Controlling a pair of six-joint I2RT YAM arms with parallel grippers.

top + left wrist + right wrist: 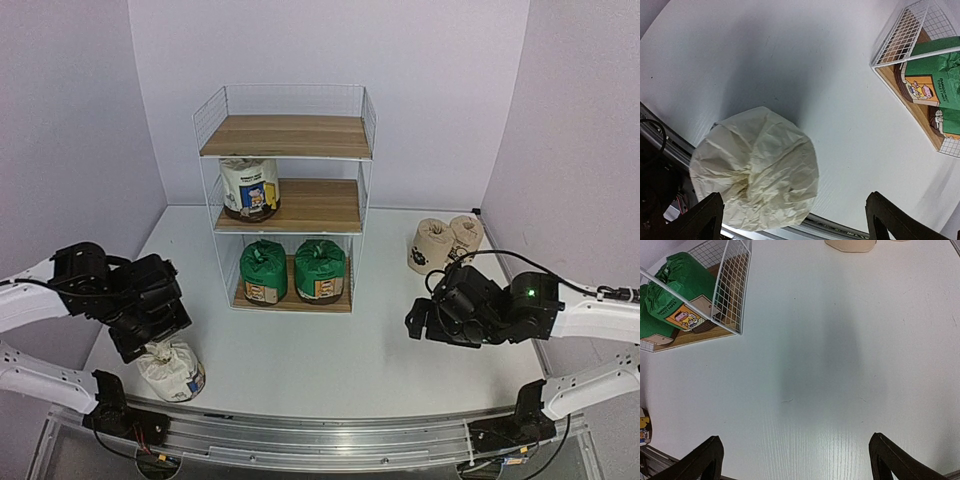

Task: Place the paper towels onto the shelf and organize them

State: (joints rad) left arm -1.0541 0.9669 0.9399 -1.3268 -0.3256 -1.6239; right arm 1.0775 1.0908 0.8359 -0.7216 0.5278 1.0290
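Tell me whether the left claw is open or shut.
Open: the left claw has its fingers wide apart over the white roll.

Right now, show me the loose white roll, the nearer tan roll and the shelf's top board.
loose white roll (755, 167): left wrist view, crumpled top.
nearer tan roll (431, 245): top external view, its side.
top board (290, 135): top external view, bare middle.

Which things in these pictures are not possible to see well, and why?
Label of the white roll on the table: left wrist view, only its crumpled top faces the camera.
Tan rolls: right wrist view, cut off by the top edge.
Text on the middle-tier roll: top view, too small.
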